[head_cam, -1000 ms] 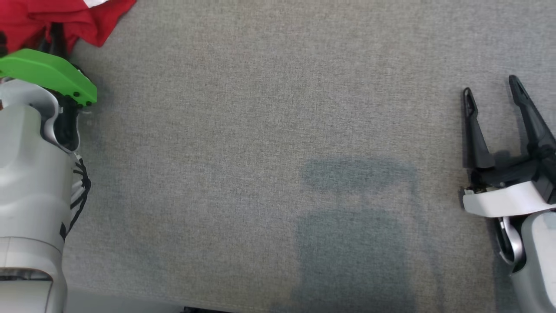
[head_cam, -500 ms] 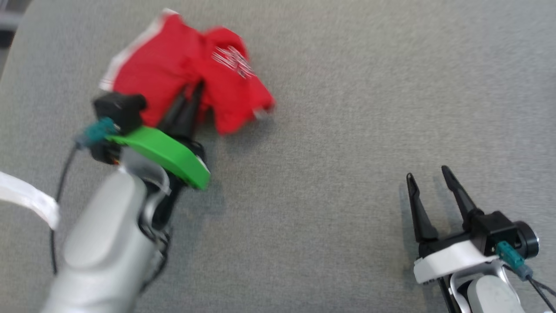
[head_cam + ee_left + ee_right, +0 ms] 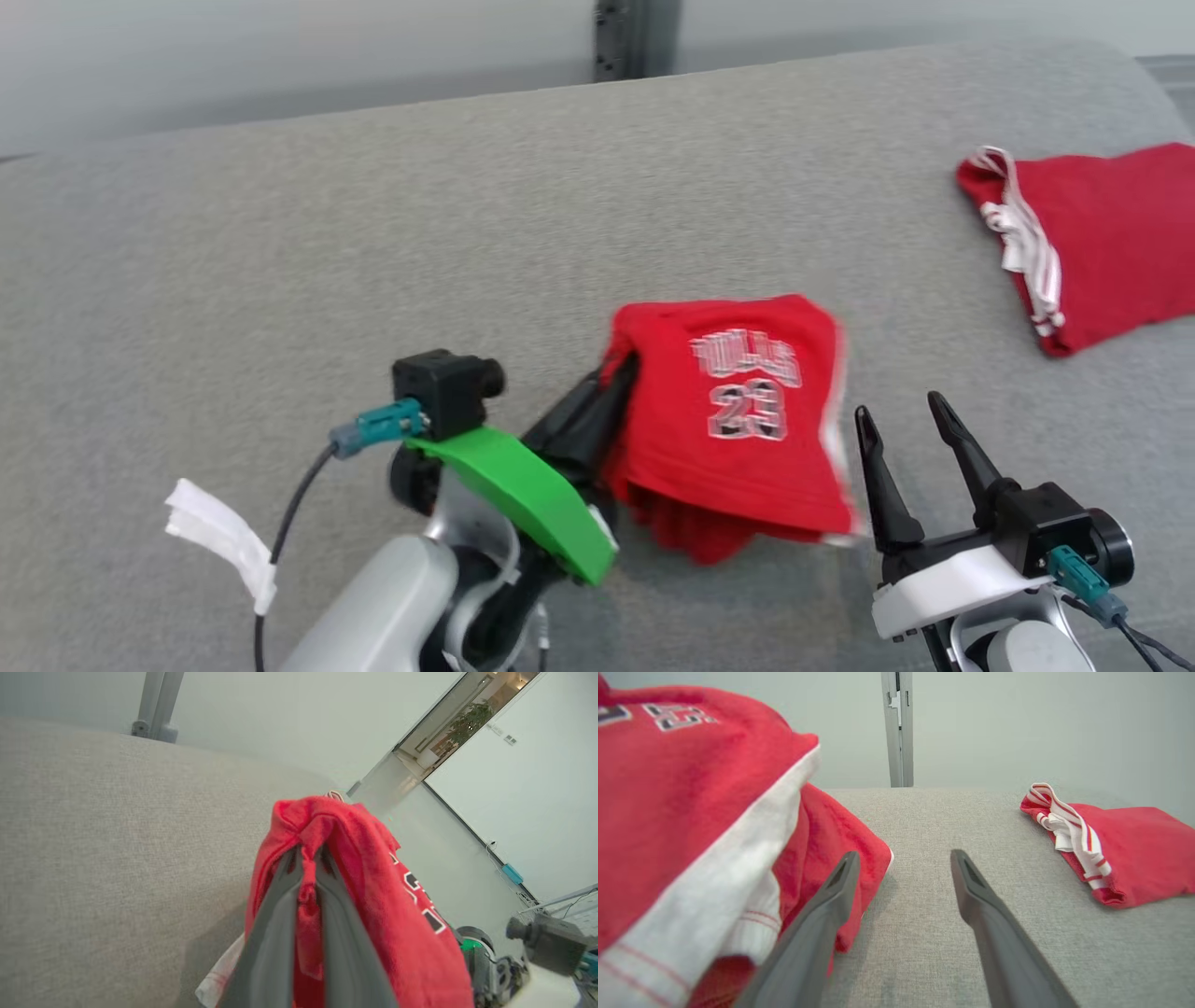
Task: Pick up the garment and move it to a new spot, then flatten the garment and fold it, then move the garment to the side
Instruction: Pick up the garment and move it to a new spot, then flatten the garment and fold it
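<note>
Grey fabric surface (image 3: 280, 233), with a red white-trimmed garment (image 3: 1102, 243) flat near its right end

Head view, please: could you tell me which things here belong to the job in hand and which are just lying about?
In the job: red number 23 jersey, pinched by the shut left hand; open right hand beside it; grey table under it.
Lying about: second red garment with white trim, at the right; grey post behind the table.

The red jersey (image 3: 738, 467) bears a white "23" beneath the blurred word "BULLS".
</note>
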You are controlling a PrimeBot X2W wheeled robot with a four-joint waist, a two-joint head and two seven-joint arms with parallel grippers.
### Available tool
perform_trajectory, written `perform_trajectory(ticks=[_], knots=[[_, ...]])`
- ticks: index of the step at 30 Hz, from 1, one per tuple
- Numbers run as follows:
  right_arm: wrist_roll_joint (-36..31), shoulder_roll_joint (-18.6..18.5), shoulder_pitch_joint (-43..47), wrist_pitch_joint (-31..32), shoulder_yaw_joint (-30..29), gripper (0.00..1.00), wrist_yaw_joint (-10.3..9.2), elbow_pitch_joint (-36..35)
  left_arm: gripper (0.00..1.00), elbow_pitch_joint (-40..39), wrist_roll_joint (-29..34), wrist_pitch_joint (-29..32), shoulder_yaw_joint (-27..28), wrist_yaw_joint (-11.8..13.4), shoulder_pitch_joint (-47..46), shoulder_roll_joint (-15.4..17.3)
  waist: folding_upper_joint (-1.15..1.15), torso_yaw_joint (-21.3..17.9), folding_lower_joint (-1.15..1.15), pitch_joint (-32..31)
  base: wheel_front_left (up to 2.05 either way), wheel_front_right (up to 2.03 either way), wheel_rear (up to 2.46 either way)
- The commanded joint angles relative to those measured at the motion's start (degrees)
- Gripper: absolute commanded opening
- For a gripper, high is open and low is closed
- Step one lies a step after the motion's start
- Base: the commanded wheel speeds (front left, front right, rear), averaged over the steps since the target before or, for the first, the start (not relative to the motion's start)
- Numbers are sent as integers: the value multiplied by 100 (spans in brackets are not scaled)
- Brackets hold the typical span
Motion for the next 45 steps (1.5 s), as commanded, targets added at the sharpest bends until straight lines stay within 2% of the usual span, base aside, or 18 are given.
perform_trajectory(ticks=[1,4,6,10,11,12,13,16,20,24,28,31,36,39,45], knots=[[57,7,-65,1,30,100,-6,21,0,288,-85,-18,114,61,9,61,0,-618,0,-141,0,0,0],[96,9,-97,1,58,100,-7,42,0,1205,-57,-89,260,57,-208,94,0,-767,0,-54,0,0,0],[151,12,-123,1,68,100,-6,52,0,1840,-94,-171,284,-42,-305,35,0,-827,0,3,0,0,0],[209,14,-153,1,67,100,-6,67,0,2877,296,-577,203,-163,-647,11,0,-861,0,52,0,0,0],[216,12,-138,1,35,100,-6,67,26,3064,357,-752,196,-187,-710,-47,0,-839,0,39,0,0,0],[208,12,-113,1,-2,100,-6,64,59,3163,410,-899,165,-232,-744,-79,0,-807,0,15,0,0,0],[191,13,-83,1,-35,100,-6,60,100,3235,499,-1083,166,-246,-763,-69,0,-772,0,-16,0,0,0],[94,12,20,1,-134,100,-6,34,100,3261,794,-1688,167,-135,-686,46,0,-636,0,-160,0,0,0],[-59,8,184,2,-383,100,-6,-70,100,2793,1084,-2193,399,204,-173,206,0,-350,0,-415,0,0,0],[-191,-48,367,2,-655,100,-6,-178,100,1990,1483,-2280,839,546,654,392,0,-54,0,-675,0,0,0],[-330,-173,453,2,-747,100,-6,-275,100,1277,2057,-2263,1411,628,1676,510,0,156,0,-853,0,0,0],[-387,-249,520,2,-770,100,-6,-309,100,1009,2326,-2264,1802,468,2162,435,0,272,0,-963,0,0,0],[-408,-266,637,2,-759,100,-6,-226,100,868,2824,-2266,2459,58,2724,226,0,367,0,-1118,0,0,0],[-376,-230,702,2,-774,100,-6,-103,100,850,3047,-2265,2907,-246,2970,-4,0,379,0,-1202,0,0,0],[-300,-152,763,2,-749,100,-6,69,100,1011,3440,-2266,3461,-838,3161,-336,0,408,0,-1253,0,0,0]])
